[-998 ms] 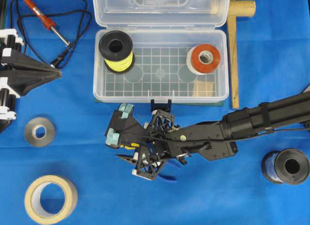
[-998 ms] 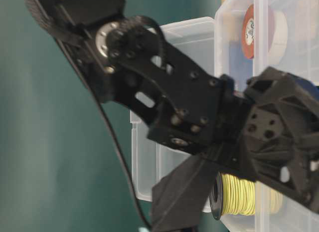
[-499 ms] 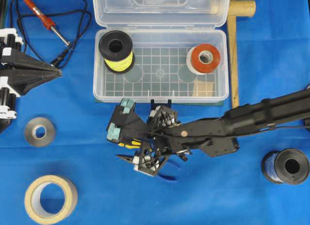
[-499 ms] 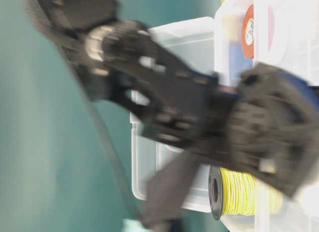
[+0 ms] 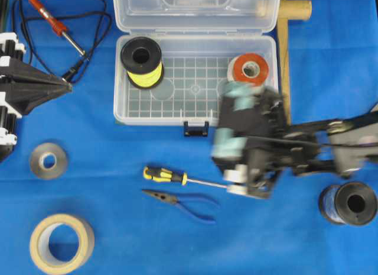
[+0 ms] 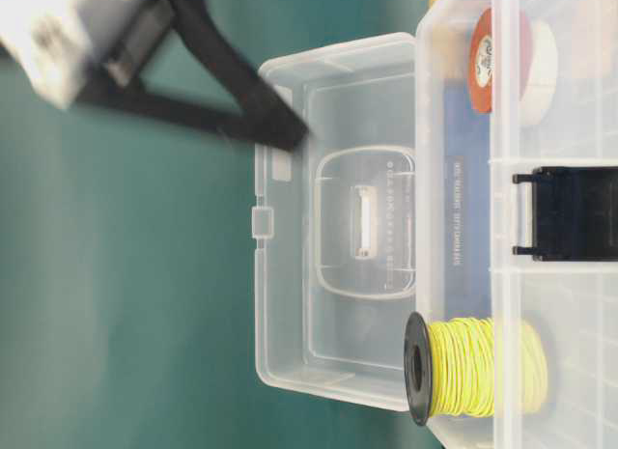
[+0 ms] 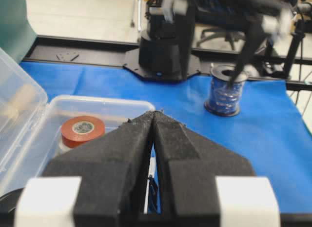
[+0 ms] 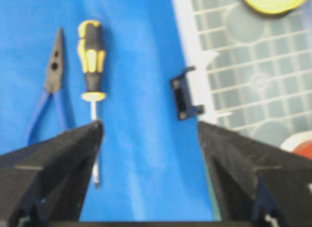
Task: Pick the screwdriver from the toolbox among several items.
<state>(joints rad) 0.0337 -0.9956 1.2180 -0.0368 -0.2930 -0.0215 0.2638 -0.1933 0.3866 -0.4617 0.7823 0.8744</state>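
The screwdriver (image 5: 168, 175), yellow-and-black handle and thin silver shaft, lies on the blue cloth in front of the toolbox (image 5: 195, 86), just above the blue-handled pliers (image 5: 184, 203). My right gripper (image 5: 232, 116) hovers blurred at the box's front right corner, open and holding nothing. In the right wrist view its open jaws (image 8: 150, 127) frame bare cloth, with the screwdriver (image 8: 91, 51) and the pliers (image 8: 52, 71) to the left and the toolbox (image 8: 243, 75) to the right. My left gripper (image 5: 68, 86) rests shut at the far left, and its tips (image 7: 155, 112) are together.
Inside the box stand a yellow wire spool (image 5: 142, 62) and red tape (image 5: 249, 71). An orange soldering iron (image 5: 53, 23) with cord lies at the back left. Grey tape (image 5: 48, 161), masking tape (image 5: 62, 242), a blue wire spool (image 5: 348, 203) and a wooden piece (image 5: 285, 62) surround the box.
My right gripper opened, let go of the screwdriver and swung up and to the right. The screwdriver now lies in plain sight on the cloth. The left arm stayed still.
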